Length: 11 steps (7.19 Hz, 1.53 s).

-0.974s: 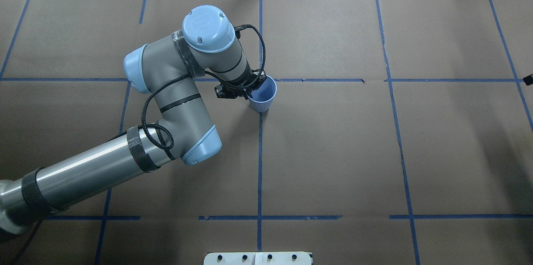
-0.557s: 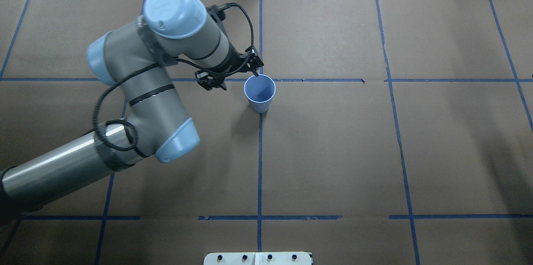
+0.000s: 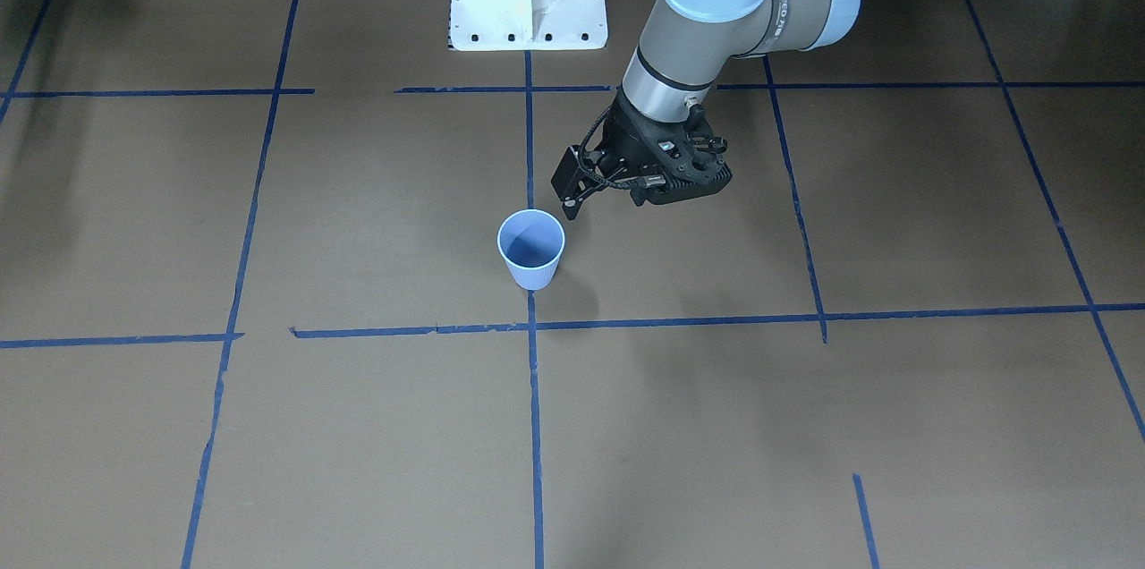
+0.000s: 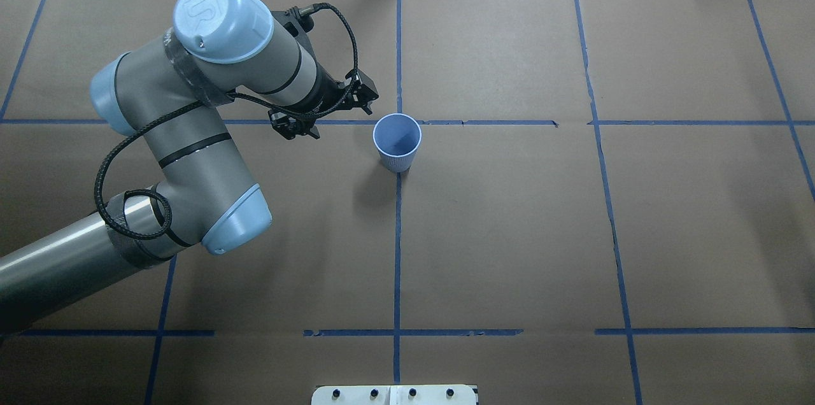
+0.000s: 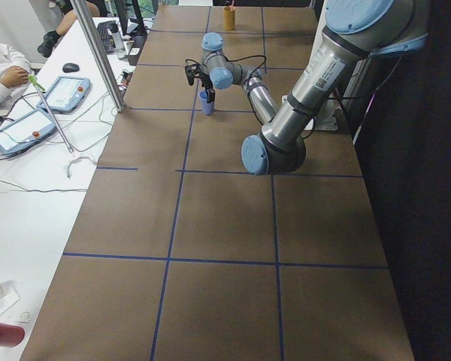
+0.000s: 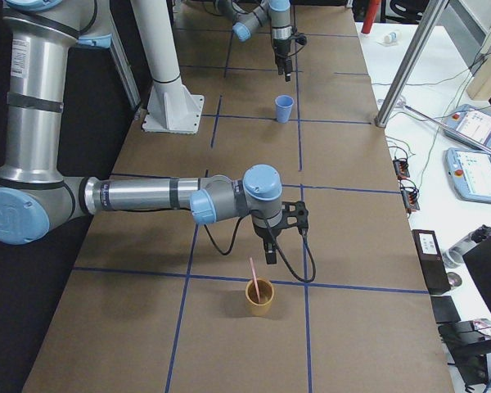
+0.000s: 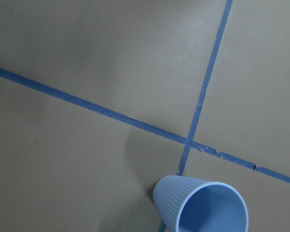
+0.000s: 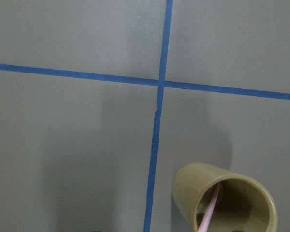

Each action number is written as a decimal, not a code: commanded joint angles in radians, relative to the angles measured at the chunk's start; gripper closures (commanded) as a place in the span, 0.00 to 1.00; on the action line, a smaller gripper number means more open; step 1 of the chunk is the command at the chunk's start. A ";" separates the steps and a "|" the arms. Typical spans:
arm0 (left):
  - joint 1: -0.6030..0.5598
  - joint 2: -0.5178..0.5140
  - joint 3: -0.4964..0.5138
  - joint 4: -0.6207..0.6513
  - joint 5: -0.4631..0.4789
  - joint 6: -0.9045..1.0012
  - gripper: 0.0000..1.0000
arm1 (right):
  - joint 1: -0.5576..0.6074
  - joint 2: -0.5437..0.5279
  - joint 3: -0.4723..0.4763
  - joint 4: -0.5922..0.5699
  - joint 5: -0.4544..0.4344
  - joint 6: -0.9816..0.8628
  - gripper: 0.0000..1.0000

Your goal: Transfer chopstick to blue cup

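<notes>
Drawn back leftward from the blue cup [image 4: 396,139]: left gripper [image 4: 325,113], jaws impossible to tell. Cup upright beside a tape crossing [image 4: 398,123], mid-surface. Near the surface's right end, chopstick [image 6: 252,274] leaning in a tan cup [image 6: 259,301]; right gripper [image 6: 270,250] close by, jaws wide open.

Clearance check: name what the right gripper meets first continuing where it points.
Right gripper points down: probably table, on the blue tape line beside the tan cup; depth unclear, might clip its rim.
</notes>
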 commanded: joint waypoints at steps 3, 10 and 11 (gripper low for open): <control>-0.001 0.006 -0.001 -0.002 0.001 0.000 0.00 | -0.012 -0.014 -0.012 -0.007 0.001 -0.006 0.19; -0.001 0.015 -0.002 -0.008 0.001 0.000 0.00 | -0.012 -0.030 -0.045 0.003 0.003 -0.020 0.98; -0.001 0.015 -0.002 -0.008 0.001 0.000 0.00 | -0.012 -0.028 -0.036 0.004 0.003 -0.020 0.99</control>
